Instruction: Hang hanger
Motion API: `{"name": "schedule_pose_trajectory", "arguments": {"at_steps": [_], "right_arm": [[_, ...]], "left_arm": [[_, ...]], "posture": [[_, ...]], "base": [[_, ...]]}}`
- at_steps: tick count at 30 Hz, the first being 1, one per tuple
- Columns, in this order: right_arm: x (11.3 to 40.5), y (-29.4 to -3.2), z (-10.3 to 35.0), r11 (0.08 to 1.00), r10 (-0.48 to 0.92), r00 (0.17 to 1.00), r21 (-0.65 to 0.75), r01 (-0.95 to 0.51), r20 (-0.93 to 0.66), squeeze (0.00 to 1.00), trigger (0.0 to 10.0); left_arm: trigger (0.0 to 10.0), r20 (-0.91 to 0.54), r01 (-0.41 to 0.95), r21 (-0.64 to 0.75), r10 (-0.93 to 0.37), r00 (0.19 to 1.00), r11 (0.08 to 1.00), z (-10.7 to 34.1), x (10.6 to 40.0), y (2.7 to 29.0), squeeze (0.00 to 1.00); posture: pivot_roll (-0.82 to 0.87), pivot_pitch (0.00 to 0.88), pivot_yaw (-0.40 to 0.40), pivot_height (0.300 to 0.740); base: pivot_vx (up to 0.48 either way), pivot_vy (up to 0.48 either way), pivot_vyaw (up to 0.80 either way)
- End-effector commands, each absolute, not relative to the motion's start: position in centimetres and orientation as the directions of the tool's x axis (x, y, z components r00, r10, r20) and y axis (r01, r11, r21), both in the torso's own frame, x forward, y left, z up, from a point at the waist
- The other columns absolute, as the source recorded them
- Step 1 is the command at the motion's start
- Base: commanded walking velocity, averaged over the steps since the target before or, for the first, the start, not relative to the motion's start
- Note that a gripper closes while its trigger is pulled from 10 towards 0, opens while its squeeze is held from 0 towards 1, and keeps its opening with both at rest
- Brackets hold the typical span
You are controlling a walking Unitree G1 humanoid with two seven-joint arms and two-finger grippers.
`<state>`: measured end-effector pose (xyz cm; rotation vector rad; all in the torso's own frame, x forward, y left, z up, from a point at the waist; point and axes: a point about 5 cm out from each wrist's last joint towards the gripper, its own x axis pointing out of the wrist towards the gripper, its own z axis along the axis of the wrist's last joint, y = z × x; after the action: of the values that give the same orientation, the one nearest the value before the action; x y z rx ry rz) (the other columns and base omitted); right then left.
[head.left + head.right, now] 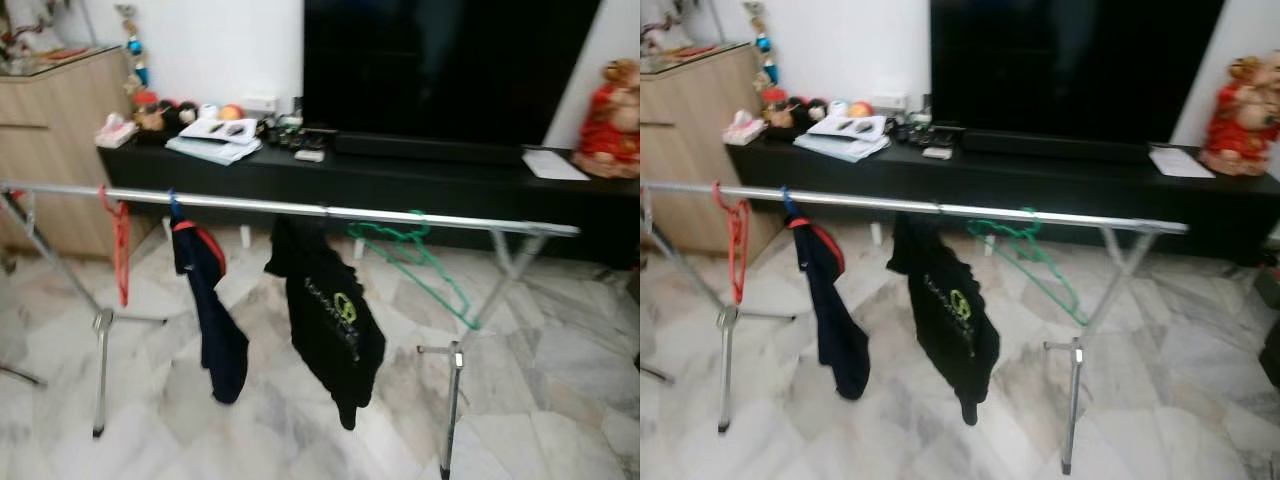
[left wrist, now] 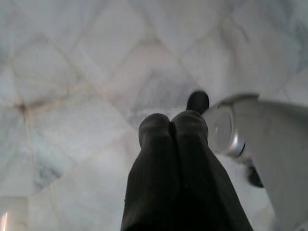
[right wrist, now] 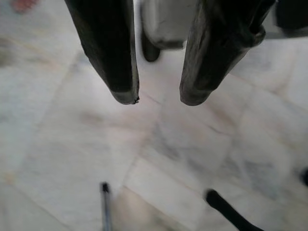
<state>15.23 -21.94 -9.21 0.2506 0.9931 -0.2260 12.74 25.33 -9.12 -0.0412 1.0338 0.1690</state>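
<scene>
A silver clothes rail (image 1: 300, 208) stretches across the room on folding legs. A green hanger (image 1: 415, 255) hangs empty on its right part, tilted. An empty red hanger (image 1: 120, 245) hangs near the left end. Between them hang a dark blue garment (image 1: 212, 320) and a black shirt (image 1: 330, 320) with a green print. My left gripper (image 2: 172, 126) points down at the marble floor, shut with nothing in it. My right gripper (image 3: 159, 98) also hangs over the floor, open and empty.
Behind the rail stands a long black TV bench (image 1: 420, 180) with papers, small items and a big dark screen (image 1: 440, 65). A wooden cabinet (image 1: 55, 130) is at the left. A red figurine (image 1: 612, 120) sits at the right. Marble floor (image 1: 560, 400) lies in front.
</scene>
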Motion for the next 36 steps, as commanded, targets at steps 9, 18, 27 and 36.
{"name": "schedule_pose_trajectory", "arguments": {"at_steps": [9, 18, 27, 36], "right_arm": [[16.5, -16.2, -9.4, 0.973, 0.009, 0.549, 0.135, 0.189, -0.835, 0.0, 10.0], [16.2, -15.8, -9.6, 0.978, 0.014, 0.542, 0.125, 0.169, -0.84, 0.0, 10.0], [16.2, -15.8, -9.6, 0.978, 0.014, 0.542, 0.125, 0.169, -0.84, 0.0, 10.0], [16.2, -15.8, -9.6, 0.978, 0.014, 0.542, 0.125, 0.169, -0.84, 0.0, 10.0]], "left_arm": [[10.0, -0.828, -0.089, -0.046, 0.012, 0.56, 0.995, -8.6, 16.6, 21.7, 0.0], [10.0, -0.83, -0.088, -0.045, 0.012, 0.558, 0.995, -8.6, 16.5, 21.7, 0.0], [10.0, -0.83, -0.088, -0.045, 0.012, 0.558, 0.995, -8.6, 16.5, 21.7, 0.0], [10.0, -0.83, -0.088, -0.045, 0.012, 0.558, 0.995, -8.6, 16.5, 21.7, 0.0]], "posture": [[-0.01, 0.097, -0.059, 0.74], [-0.01, 0.1, -0.059, 0.74], [-0.01, 0.1, -0.059, 0.74], [-0.01, 0.1, -0.059, 0.74]], "base": [[0.0, 0.0, 0.0], [0.0, 0.0, 0.0], [0.0, 0.0, 0.0], [0.0, 0.0, 0.0]]}}
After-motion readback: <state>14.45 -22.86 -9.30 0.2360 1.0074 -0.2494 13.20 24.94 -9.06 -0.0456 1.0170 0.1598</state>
